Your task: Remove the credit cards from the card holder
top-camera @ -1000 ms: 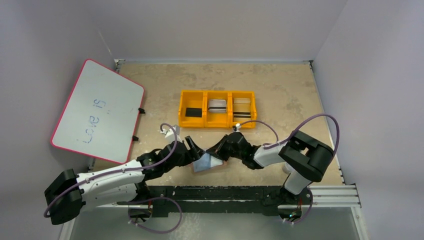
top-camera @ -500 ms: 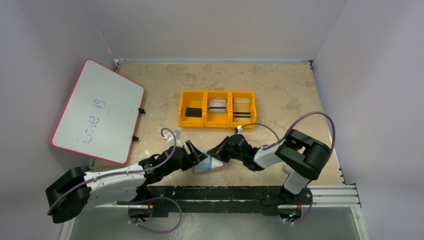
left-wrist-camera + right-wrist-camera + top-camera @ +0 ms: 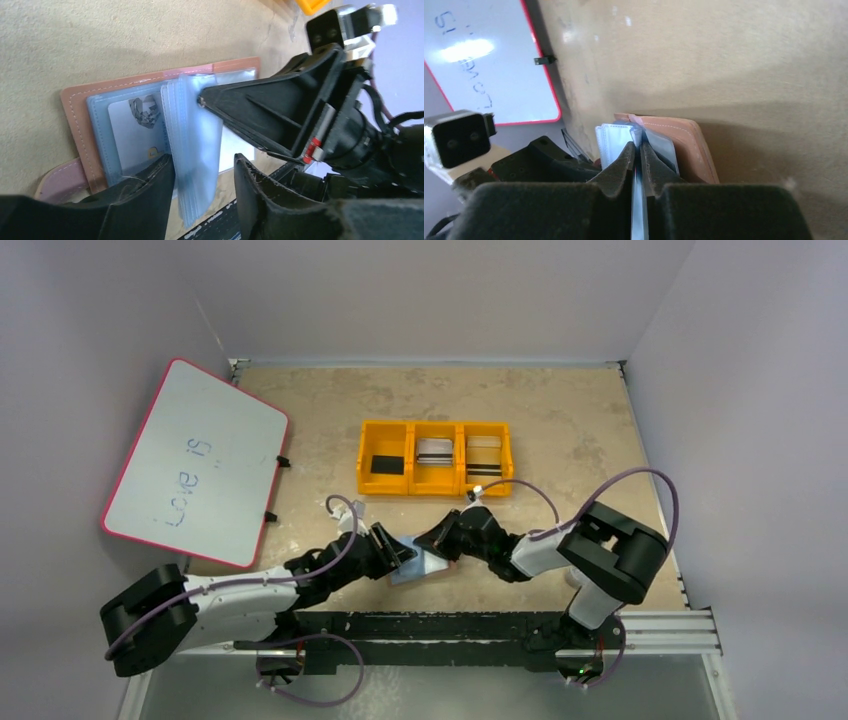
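Holder (image 3: 75, 115) lies open on desk (image 3: 560, 420) near its front edge, between the arms; right gripper (image 3: 638, 146) clenched on one upright clear leaf of it; left gripper (image 3: 203, 162) closing, jaws apart astride the fanned leaves; a card (image 3: 130, 137) shows in a flat inner pocket.

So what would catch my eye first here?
Two black grippers meet over an opened tan card holder, front and centre: the right gripper pinches its clear sleeves, and the left gripper straddles them, open. Behind sit an orange tray and, at left, a red-rimmed whiteboard.
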Robot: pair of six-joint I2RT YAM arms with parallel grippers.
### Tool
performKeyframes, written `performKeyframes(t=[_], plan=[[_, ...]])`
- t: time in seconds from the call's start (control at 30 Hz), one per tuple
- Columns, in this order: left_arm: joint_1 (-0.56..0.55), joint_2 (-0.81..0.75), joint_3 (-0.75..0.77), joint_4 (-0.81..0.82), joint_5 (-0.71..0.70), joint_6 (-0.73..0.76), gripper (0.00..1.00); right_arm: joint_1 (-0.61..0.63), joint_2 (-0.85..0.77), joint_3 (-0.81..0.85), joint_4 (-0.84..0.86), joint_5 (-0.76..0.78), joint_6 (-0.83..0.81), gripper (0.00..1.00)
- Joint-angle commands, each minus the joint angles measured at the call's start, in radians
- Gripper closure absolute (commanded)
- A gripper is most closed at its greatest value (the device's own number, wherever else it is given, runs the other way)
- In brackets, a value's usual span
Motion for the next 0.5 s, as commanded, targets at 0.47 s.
performKeyframes(t=[0.47], plan=[[0.006,0.193,0.316,-0.239,-0.065,0.256,0.98,-0.005,-0.48,0.012,-0.565,0.251,-0.267,0.6]])
